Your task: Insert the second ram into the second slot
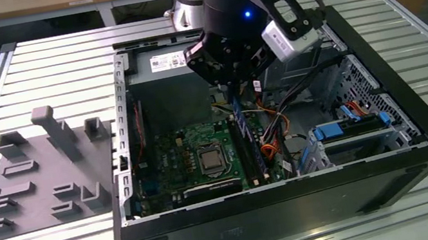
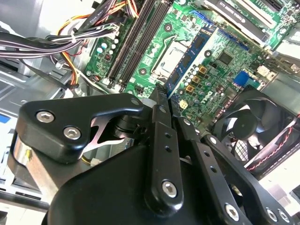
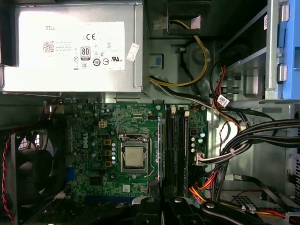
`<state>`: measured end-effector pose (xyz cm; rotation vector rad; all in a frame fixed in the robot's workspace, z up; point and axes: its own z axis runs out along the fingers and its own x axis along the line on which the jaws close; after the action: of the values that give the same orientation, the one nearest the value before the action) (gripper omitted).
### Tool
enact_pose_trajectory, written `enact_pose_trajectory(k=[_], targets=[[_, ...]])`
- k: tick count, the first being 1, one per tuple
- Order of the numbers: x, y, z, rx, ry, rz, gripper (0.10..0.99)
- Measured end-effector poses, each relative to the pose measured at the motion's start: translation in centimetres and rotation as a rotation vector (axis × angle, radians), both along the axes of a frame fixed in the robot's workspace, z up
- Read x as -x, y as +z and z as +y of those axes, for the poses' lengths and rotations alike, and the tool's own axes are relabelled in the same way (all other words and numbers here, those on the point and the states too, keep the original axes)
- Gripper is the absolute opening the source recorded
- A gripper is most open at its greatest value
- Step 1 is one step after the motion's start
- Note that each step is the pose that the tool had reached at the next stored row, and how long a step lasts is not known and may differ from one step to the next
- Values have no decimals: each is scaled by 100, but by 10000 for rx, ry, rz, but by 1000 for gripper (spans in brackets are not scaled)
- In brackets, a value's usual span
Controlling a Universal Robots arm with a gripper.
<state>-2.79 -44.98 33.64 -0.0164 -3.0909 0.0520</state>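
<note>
- The second ram [image 2: 197, 51] is clamped by one end in the gripper [image 2: 167, 99], whose fingers are closed on it. Its blue length reaches past them toward the motherboard [image 3: 89, 140].
- In the first wrist view it shows edge-on, between the processor socket [image 3: 134, 157] and the memory slots [image 3: 176, 150], just beside the slots.
- By my judgement it is not seated; pressing home remains. Whether another stick already fills a slot I cannot tell.
- The open computer case [image 1: 256, 217] holds the board; in the exterior view the power supply [image 1: 157, 64] sits at twelve o'clock of it and the drive cage [image 1: 355, 129] at three.
- A grey fixture plate [image 1: 44, 168] lies at nine o'clock of the case.
</note>
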Motion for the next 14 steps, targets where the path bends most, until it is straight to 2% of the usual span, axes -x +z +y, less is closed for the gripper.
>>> enact_pose_trajectory(k=[14], targets=[[0,-55,0,-1,0,30,137]])
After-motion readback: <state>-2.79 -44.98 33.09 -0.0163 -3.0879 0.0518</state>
